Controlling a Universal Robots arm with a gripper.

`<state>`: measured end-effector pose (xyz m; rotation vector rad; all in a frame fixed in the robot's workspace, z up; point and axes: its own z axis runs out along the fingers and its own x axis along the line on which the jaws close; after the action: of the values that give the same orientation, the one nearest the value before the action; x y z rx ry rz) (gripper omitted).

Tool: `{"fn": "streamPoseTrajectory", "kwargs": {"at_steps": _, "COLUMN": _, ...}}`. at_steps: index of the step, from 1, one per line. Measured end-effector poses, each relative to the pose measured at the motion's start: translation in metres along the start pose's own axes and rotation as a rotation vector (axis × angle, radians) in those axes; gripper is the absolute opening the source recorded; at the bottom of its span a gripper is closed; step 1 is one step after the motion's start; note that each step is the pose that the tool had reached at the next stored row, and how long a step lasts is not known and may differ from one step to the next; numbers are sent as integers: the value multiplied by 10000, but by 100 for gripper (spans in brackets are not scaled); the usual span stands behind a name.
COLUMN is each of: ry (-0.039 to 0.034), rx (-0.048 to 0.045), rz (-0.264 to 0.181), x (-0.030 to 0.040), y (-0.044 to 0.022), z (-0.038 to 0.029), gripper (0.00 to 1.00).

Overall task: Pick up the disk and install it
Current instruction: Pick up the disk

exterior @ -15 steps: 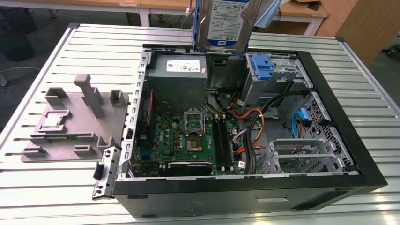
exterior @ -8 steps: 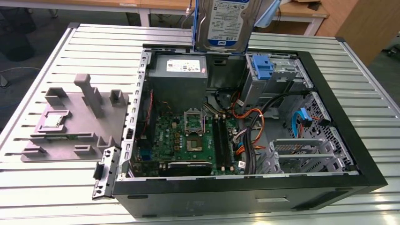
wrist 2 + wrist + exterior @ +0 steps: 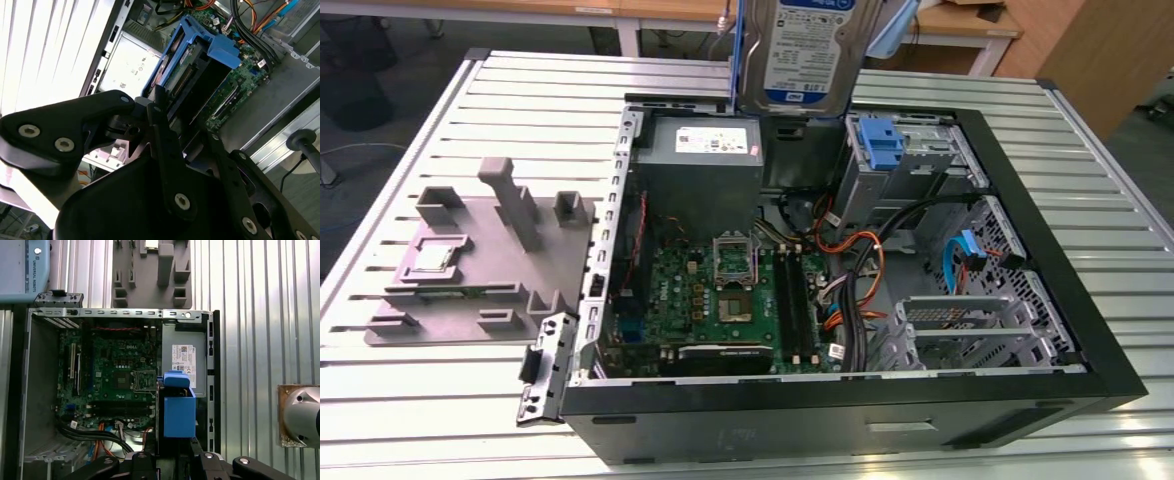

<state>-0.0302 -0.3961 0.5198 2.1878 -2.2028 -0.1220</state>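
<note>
In the exterior view, the flat silver disk (image 3: 807, 50) in blue plastic rails hangs upright over the far end of the open black computer case (image 3: 1087, 300) (white-and-blue printed label facing out). In the second wrist view, the black gripper (image 3: 182, 117) is clamped on its end. In the first wrist view, the disk (image 3: 179, 412) hangs just beside the grey power-supply box (image 3: 172, 337); I judge it best kept square to the case.

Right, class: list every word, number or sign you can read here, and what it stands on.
Label on the disk: black print, too small to read.
White sticker on the power-supply box: too small to read.
Motherboard: a short white maker's mark; other print too small.
</note>
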Motion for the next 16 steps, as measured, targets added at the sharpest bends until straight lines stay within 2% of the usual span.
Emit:
{"fn": "streamPoseTrajectory", "kwargs": {"at_steps": 6, "ry": -84, "rx": 0, "rz": -6, "x": 138, "y": -2, "z": 7, "gripper": 35}}
{"fn": "streamPoseTrajectory", "kwargs": {"at_steps": 16, "ry": -201, "rx": -1, "rz": -15, "x": 417, "y": -4, "z": 12, "gripper": 35}}
